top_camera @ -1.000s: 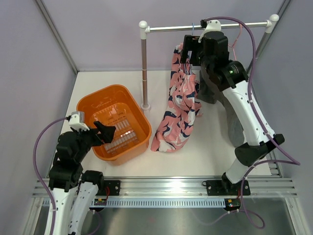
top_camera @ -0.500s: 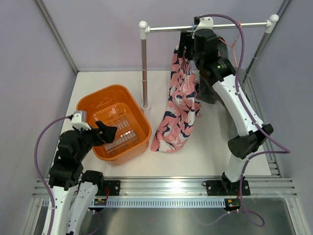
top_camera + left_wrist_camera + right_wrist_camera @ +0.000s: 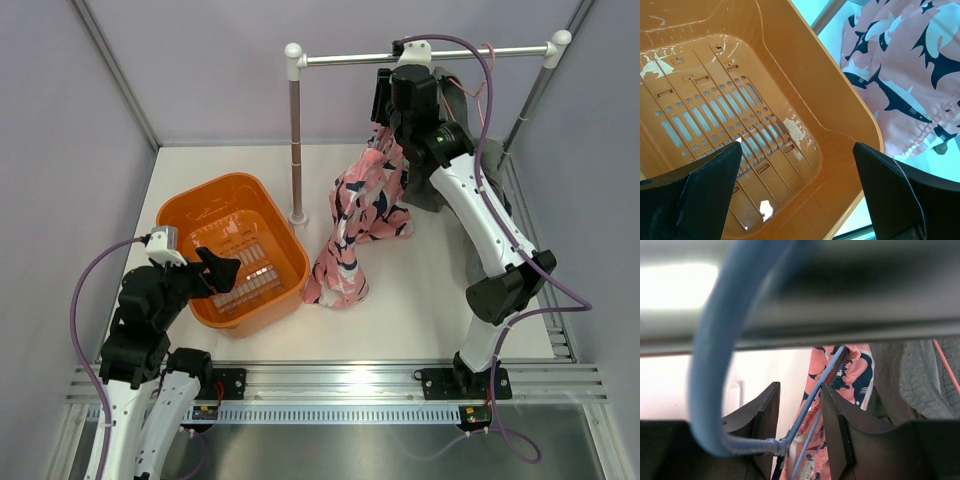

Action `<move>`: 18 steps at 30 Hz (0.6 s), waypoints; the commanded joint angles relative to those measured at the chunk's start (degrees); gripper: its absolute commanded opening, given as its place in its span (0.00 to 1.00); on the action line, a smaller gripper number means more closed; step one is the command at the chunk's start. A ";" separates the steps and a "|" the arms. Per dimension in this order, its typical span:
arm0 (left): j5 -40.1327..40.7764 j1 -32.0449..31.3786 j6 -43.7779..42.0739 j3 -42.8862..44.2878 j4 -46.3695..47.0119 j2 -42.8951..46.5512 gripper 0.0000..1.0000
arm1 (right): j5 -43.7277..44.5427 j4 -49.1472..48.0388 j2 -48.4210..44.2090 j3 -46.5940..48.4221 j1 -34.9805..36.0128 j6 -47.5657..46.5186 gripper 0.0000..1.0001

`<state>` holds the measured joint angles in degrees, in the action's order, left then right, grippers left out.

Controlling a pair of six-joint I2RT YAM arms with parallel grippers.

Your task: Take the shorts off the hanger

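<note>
The pink shorts with dark shark prints hang from a blue wire hanger hooked over the metal rail, their lower end resting on the table. My right gripper is up at the rail. In the right wrist view its jaws stand narrowly apart around the hanger's neck, with a gap still showing. My left gripper hovers wide open over the orange basket, holding nothing. The shorts also show beside the basket in the left wrist view.
A grey garment hangs on the same rail to the right of the shorts. The rail's upright post stands between basket and shorts. Purple walls close in the table on three sides.
My right gripper moved down a little at the rail and narrowed its jaws around the hanger neck. The shorts swung left and bunched up. The left arm stayed still.
</note>
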<state>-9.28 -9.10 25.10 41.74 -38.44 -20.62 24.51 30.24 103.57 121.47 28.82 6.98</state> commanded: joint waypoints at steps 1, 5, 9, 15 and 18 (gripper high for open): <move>-0.48 -0.48 -0.05 0.10 3.10 0.23 0.99 | 3.43 -3.17 -3.72 0.34 1.15 -2.06 0.01; -0.30 -0.65 0.12 0.10 2.93 0.41 0.99 | 4.14 -2.20 -4.34 2.45 1.68 -3.82 0.00; -0.21 -0.83 0.03 0.10 2.84 0.58 0.99 | 3.35 -1.06 -4.95 4.56 2.21 -4.96 0.00; 0.14 -1.00 0.21 0.10 2.66 0.93 0.99 | 3.09 1.05 -4.87 4.66 2.21 -4.96 0.24; 0.58 -1.44 0.30 0.10 2.66 1.02 0.99 | 2.65 1.14 -4.78 4.13 2.21 -4.96 0.25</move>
<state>-9.08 -10.04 25.12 41.74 -38.44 -20.45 26.09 32.25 101.10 123.76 30.44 2.76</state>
